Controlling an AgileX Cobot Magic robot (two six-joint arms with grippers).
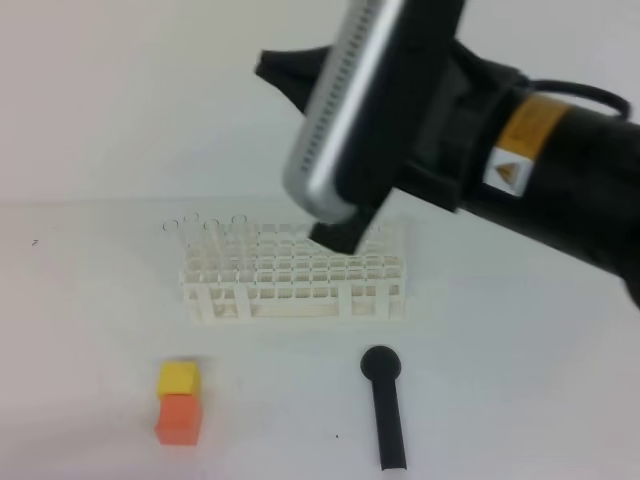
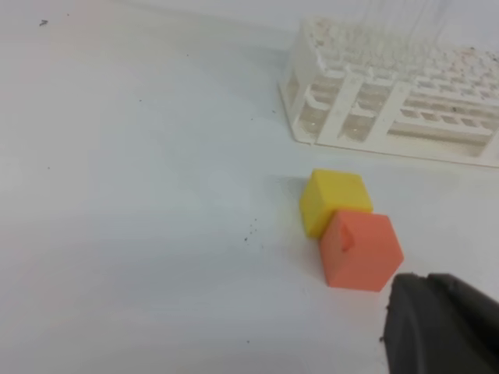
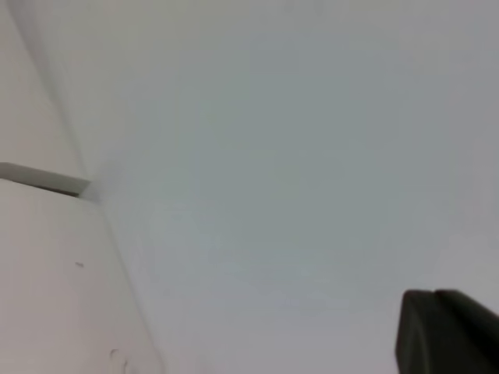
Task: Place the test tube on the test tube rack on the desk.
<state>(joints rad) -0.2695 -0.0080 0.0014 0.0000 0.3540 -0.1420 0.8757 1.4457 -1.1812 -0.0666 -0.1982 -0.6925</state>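
Note:
The white test tube rack [image 1: 295, 280] stands mid-desk [image 1: 90, 300]. Several thin clear test tubes [image 1: 200, 228] stand upright in its back-left holes, and their faint stems [image 2: 390, 19] also rise from the rack [image 2: 390, 101] in the left wrist view. My right arm hangs high over the rack, its silver camera filling the view. The black tip of the right gripper [image 1: 272, 68] points up and left. Only a dark finger corner [image 3: 444, 331] shows in the right wrist view, with no tube visible on it. A dark part of the left gripper [image 2: 444, 323] sits low beside the blocks.
A yellow block [image 1: 178, 378] touches an orange block [image 1: 180, 420] at the front left of the desk. A thick black rod with a round head [image 1: 385, 405] lies in front of the rack. A white wall rises behind the desk.

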